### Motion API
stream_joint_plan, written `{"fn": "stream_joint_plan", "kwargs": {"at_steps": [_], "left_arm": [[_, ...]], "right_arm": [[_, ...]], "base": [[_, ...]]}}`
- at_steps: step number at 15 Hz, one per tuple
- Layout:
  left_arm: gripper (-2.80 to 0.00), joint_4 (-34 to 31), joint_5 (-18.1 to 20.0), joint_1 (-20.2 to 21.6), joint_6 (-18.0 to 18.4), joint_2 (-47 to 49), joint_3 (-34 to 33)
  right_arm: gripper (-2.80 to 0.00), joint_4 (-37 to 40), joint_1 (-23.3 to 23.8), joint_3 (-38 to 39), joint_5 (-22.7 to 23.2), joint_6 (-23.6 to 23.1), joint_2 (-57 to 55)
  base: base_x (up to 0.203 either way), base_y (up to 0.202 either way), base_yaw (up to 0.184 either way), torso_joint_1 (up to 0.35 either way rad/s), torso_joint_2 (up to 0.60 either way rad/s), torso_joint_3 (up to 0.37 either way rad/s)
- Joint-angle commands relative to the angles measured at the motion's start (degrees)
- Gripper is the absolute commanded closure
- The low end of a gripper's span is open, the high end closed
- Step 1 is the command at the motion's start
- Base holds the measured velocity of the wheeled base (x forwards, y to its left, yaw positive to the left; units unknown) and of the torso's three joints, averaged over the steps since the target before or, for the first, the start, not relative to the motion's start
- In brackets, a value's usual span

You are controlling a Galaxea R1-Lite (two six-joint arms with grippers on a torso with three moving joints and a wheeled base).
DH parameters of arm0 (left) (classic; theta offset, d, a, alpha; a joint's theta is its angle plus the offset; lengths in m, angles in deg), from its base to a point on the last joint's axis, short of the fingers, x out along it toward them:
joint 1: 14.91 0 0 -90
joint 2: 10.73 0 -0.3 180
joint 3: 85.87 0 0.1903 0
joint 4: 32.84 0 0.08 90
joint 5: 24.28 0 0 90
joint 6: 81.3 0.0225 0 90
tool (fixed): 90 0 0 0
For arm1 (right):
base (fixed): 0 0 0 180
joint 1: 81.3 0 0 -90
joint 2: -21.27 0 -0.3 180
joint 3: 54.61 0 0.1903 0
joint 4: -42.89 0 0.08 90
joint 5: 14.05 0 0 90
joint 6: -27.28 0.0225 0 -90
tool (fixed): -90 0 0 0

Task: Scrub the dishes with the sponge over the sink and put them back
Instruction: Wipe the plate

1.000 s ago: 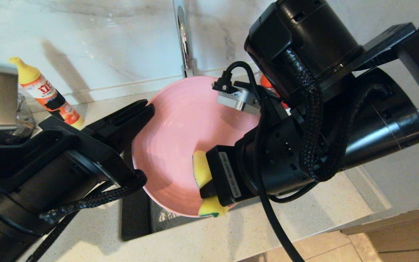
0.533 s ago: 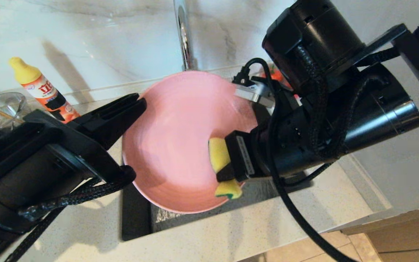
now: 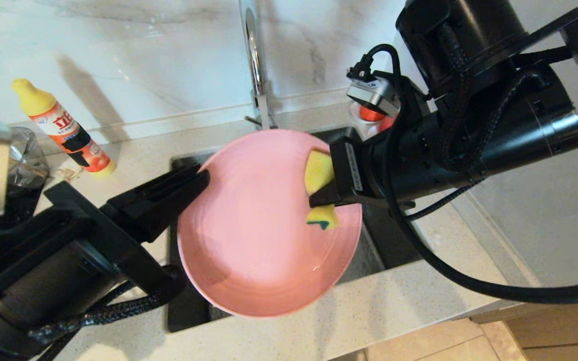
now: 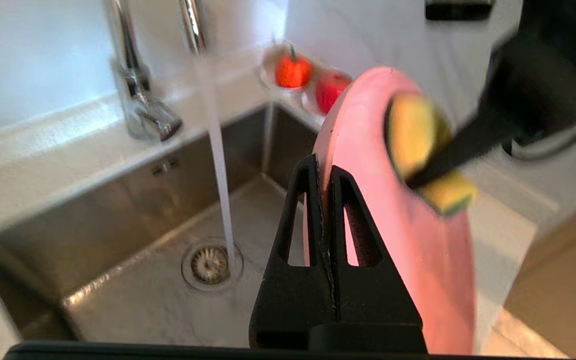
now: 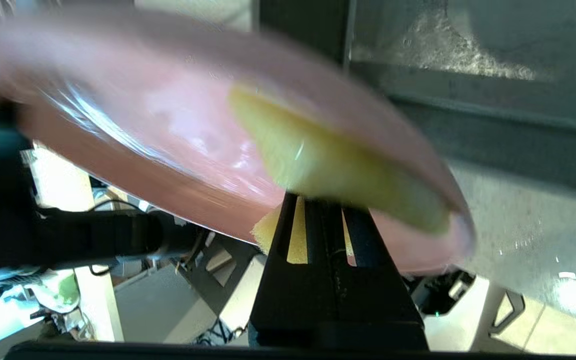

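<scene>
slip risk is the main concern: left gripper (image 4: 324,210) pinches only the thin rim of the pink plate (image 3: 264,235), held tilted on edge over the sink (image 4: 118,235) with tap water (image 4: 218,165) running just beside it, so a wet rim plus sideways scrubbing force could lever the plate out of the narrow grip. right gripper (image 3: 321,198) is clamped on the waist of the yellow sponge (image 3: 319,173), which presses the plate's inner face near the far rim; pushing too hard there, or drifting past the edge, could twist the plate loose or drop it into the basin. teal bowl is not clearly in view.
</scene>
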Motion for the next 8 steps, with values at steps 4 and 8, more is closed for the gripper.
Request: {"fn": "stream_joint_plan", "kwargs": {"at_steps": [4,8], "left_arm": [[0.00,0.6,0.5,-1.0,0.1,1.2,-1.8],[0.00,1.0,0.4,-1.0,-0.2,2.2,-1.3]], "right_arm": [[0.00,-2.2,-1.0,-0.2,0.2,-0.1,-1.5],[0.00,-2.4,-4.9,-0.2,0.2,-0.1,-2.5]], "base": [[0.000,0.000,0.000,0.000,0.00,0.000],[0.000,0.000,0.000,0.000,0.00,0.000]]}}
